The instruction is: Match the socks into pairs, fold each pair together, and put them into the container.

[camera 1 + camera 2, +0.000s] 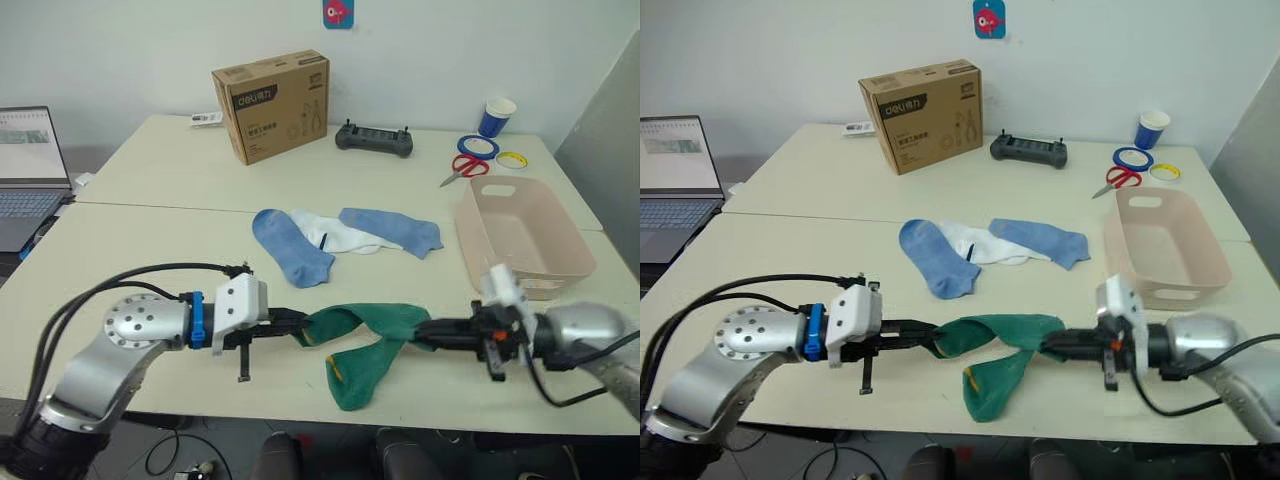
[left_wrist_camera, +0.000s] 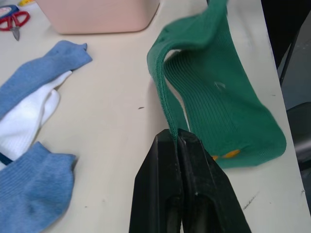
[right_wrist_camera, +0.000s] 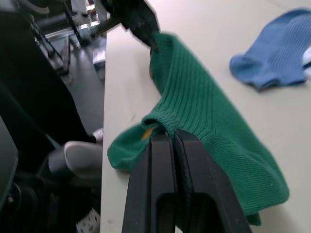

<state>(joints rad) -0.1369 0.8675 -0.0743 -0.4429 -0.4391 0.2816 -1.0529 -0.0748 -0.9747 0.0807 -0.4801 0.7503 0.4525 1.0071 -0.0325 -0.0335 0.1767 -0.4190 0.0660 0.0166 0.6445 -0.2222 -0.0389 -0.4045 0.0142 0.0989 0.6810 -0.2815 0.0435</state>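
You are working over a pale cream counter (image 1: pixel 150 225) made of two tops pushed together, standing against a plain white wall with a small red and blue sticker (image 1: pixel 338 12) on it. An open grey laptop (image 1: pixel 28 175) is sitting at the left edge. At the back, the brown cardboard box (image 1: pixel 272 105) is showing the printed word "deli" beside drawings of hand tools; the smaller print is too fine to read. Near it a black handheld controller (image 1: pixel 373 139) is lying, and further right red-handled scissors (image 1: pixel 463 167), rolls of tape and a blue paper cup (image 1: pixel 496 116).

Your left gripper (image 1: pixel 292 326) is pinching one end of the dark green ribbed fabric sock (image 1: pixel 375 330) with fingers closed tight, and your right gripper (image 1: pixel 428 333) is pinching it partway along likewise, the sock stretching between them at the near edge. Two light blue socks (image 1: pixel 290 245) and a white sock (image 1: pixel 335 236) are lying mid-counter. The pale pink plastic basin (image 1: pixel 520 238) is sitting at the right, apart from them.
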